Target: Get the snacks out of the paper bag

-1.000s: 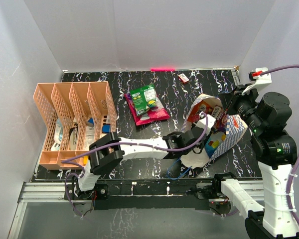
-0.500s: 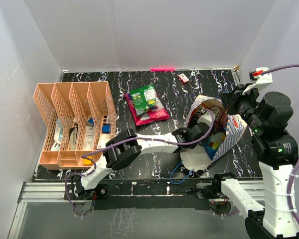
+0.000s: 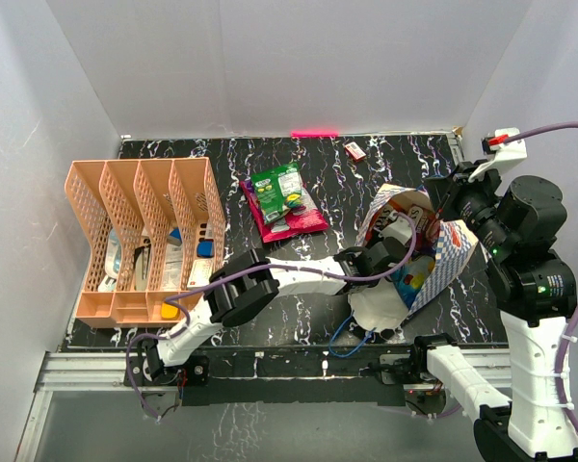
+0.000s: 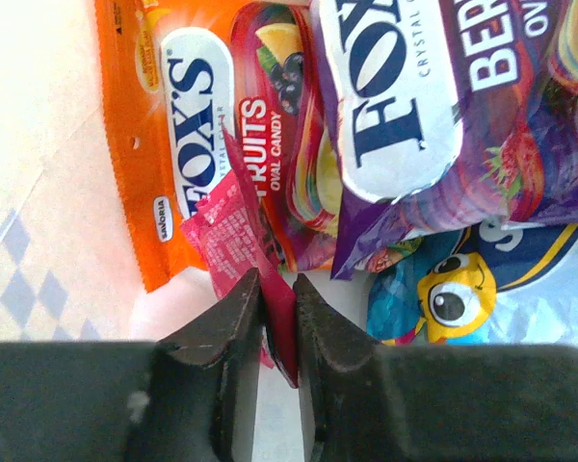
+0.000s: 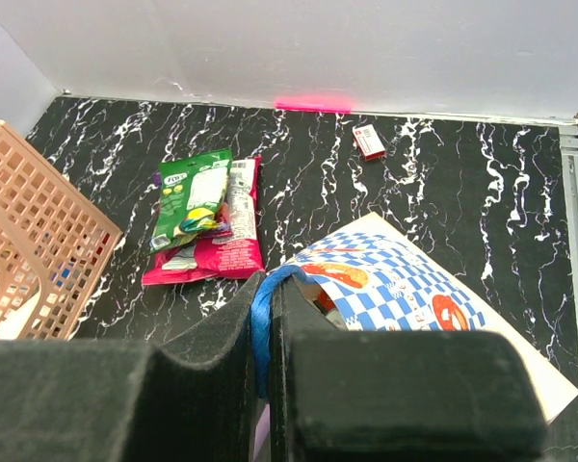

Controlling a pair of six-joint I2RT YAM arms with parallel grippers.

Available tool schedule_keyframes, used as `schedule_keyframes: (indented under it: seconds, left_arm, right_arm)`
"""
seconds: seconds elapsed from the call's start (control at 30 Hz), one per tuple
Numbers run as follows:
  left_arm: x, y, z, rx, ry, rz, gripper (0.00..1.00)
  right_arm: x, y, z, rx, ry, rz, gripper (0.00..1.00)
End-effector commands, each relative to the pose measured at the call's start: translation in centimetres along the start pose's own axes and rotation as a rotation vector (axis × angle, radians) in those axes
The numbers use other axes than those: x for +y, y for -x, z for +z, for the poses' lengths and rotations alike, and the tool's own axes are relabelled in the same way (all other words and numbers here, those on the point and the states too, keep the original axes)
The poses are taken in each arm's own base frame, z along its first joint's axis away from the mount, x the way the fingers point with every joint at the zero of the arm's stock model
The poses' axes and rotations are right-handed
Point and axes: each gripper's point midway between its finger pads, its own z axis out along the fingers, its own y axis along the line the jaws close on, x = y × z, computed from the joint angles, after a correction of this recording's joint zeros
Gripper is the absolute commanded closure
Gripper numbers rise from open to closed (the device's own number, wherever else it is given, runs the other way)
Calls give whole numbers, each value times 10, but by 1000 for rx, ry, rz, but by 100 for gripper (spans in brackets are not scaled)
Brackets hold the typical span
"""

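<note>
Snacks [image 4: 395, 125] lie inside the paper bag [image 3: 455, 252], and the left jaws hold one pink packet [image 4: 233, 231].
Left jaws are drawn narrow, nipping the lower edge of that pink packet deep in the bag's white inside; just past it an orange packet [image 4: 164, 144], a purple packet [image 4: 520, 144] and a blue packet [image 4: 482, 289] with a cartoon eye overlap one another. Right jaws are pinched tight on the blue cord handle [image 5: 262, 322] at the bag's rim, and the bag's mouth faces the left arm. Left of the bag, well apart from it, a green packet [image 3: 277, 188] rests on a dark pink packet [image 3: 308, 223] on the desk [image 3: 222, 154]. Behind the bag sits a small red-and-white box [image 3: 354, 150], and far to the bag's left stands a peach lattice organizer [image 3: 125, 241].
</note>
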Motion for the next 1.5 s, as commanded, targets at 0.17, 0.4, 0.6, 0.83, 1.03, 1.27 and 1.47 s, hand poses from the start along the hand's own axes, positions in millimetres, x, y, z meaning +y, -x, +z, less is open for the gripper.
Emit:
schedule_keyframes:
  seconds: [0.17, 0.4, 0.6, 0.83, 1.03, 1.27, 1.47]
  left_arm:
    - [14, 60, -64, -8, -122, -122, 100]
    - [-12, 102, -162, 51, -543, -122, 100]
    - [-4, 113, -302, -29, -1021, 30, 100]
    - [101, 124, -335, -136, -649, -65, 100]
    - [168, 85, -296, 11, -234, -90, 100]
    - [222, 88, -212, 116, -277, -341, 100]
    - [260, 112, -127, 180, -347, -575, 100]
  right_arm:
    - [3, 47, -11, -166, -3, -53, 92]
    - [2, 49, -13, -176, -14, -62, 92]
    - [-1, 49, -16, -181, -28, -73, 92]
    - [-1, 47, -13, -184, -23, -71, 92]
    - [1, 43, -10, -175, -11, -67, 92]
    - [0, 43, -15, -179, -19, -66, 92]
    - [0, 44, -17, -177, -23, -63, 92]
